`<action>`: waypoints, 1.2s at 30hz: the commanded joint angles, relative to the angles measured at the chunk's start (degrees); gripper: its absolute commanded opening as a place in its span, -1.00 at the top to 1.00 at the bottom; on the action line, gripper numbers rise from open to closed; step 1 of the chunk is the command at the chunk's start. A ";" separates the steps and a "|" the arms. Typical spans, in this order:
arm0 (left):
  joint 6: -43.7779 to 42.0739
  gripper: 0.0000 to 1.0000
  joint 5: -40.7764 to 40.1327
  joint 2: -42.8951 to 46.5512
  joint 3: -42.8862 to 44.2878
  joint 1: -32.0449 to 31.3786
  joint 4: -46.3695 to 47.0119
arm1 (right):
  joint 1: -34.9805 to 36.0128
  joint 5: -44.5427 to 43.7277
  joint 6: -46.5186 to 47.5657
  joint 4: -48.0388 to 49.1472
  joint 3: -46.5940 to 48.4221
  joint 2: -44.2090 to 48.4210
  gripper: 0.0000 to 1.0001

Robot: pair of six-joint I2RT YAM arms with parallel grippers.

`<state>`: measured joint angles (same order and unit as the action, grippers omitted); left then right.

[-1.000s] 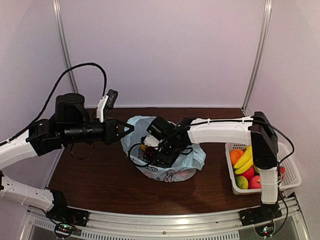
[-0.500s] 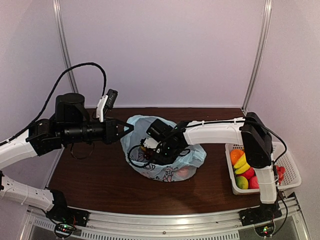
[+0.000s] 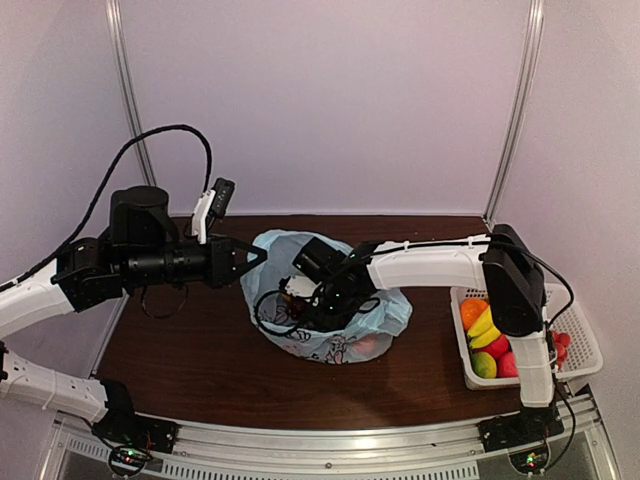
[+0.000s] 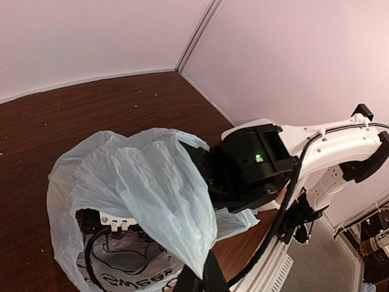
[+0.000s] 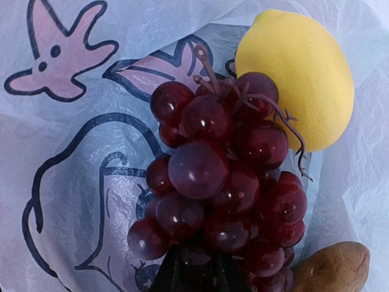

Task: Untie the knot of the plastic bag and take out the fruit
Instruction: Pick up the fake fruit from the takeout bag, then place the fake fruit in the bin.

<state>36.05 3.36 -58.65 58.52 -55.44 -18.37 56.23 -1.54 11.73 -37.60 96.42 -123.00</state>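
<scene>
The light blue plastic bag (image 3: 385,310) stands open in the middle of the table. My left gripper (image 4: 200,277) is shut on a stretched ear of the plastic bag (image 4: 152,176) and holds it up at the bag's left side. My right gripper (image 5: 196,267) reaches down inside the bag, its jaws shut on the lower grapes of a dark purple grape bunch (image 5: 225,182). Beside the bunch lie a yellow lemon (image 5: 298,79) and a brown oval fruit (image 5: 334,267) on the printed plastic (image 5: 79,152). The knot is out of view.
A white mesh basket (image 3: 590,345) at the table's right edge holds a banana (image 3: 487,320), an orange (image 3: 472,312), a green apple (image 3: 484,365) and red fruit. My right arm (image 3: 430,262) spans over the bag. Walls close the back and sides.
My right gripper has gone a little deeper and leftward into the bag and its jaws have closed on the grapes. The left arm has kept still with the bag's ear.
</scene>
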 commanded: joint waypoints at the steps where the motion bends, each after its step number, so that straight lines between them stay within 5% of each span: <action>1: 0.48 1.00 -0.89 1.33 0.68 0.12 -0.44 | -0.15 1.30 -0.39 0.51 -0.64 3.20 0.76; 36: 2.82 1.00 -1.52 -1.18 0.53 0.13 0.53 | 8.23 -0.94 -10.05 10.01 -14.01 38.20 0.93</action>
<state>38.15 2.09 -59.11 58.50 -55.44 -19.42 64.18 -3.22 4.34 -31.70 82.87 -88.27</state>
